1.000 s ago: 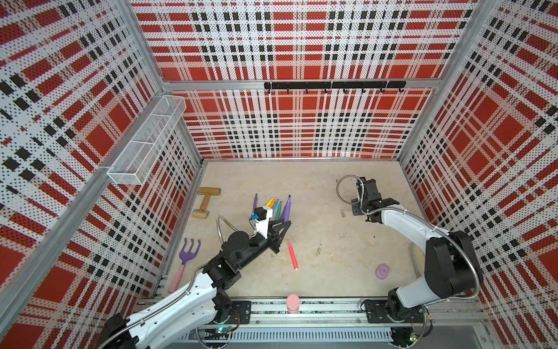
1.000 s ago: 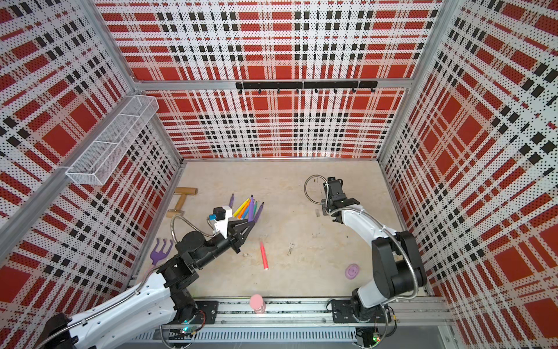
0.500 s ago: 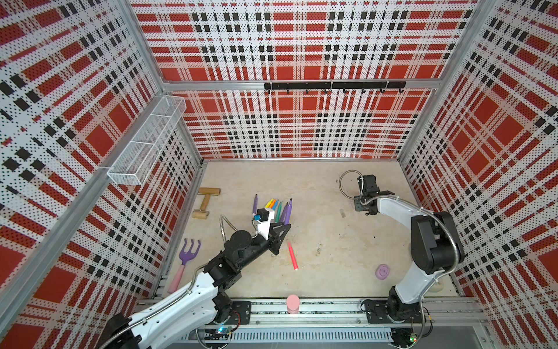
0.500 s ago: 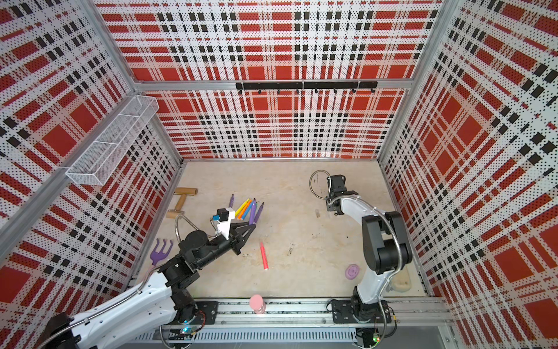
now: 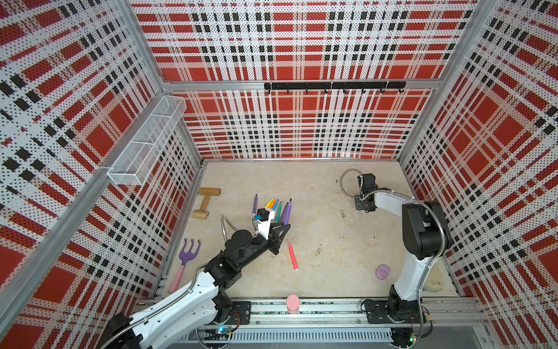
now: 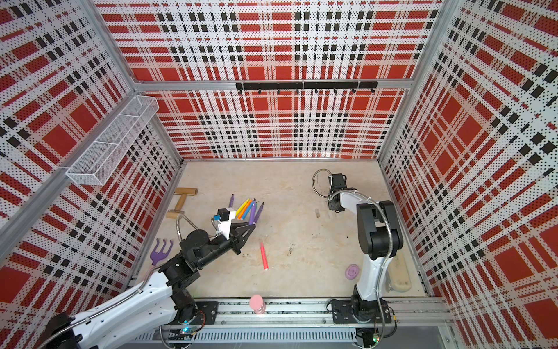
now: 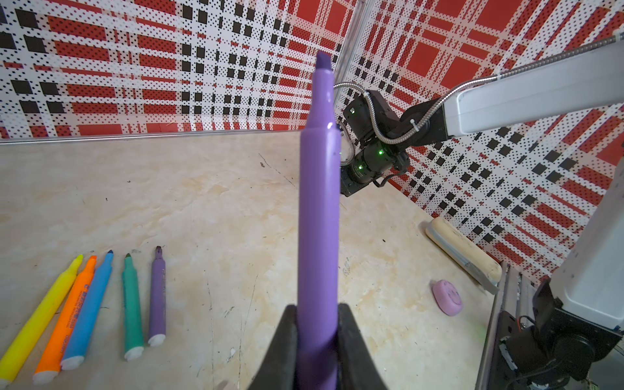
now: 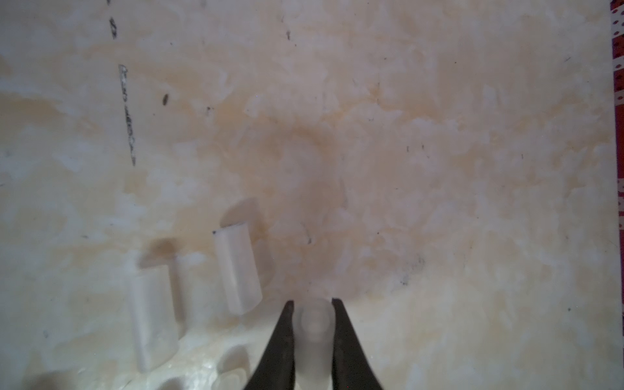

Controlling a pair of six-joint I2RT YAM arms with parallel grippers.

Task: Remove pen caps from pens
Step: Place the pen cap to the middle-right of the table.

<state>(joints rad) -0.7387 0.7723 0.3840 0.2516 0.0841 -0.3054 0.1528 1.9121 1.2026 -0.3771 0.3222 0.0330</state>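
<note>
L gripper (image 7: pixel 317 309) w/ tubular purple pen (image 7: pixel 319 202)

Beige marbled tabletop (image 5: pixel 317 187), fanned pens (image 7: pixel 131 304), lone red pen (image 5: pixel 292 255), lilac disc (image 5: pixel 383 271), possibly clear caps (image 8: pixel 238 270)

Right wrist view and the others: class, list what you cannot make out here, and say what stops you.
Cap in the right gripper: blurred in the right wrist view, colour unclear.
Loose caps: blurred, some cut off by that view's edge; count uncertain.
Purple pen in the left gripper: back end hidden by that gripper, left wrist view.
Pink-red pen: too small in both top views to tell whether capped.
</note>
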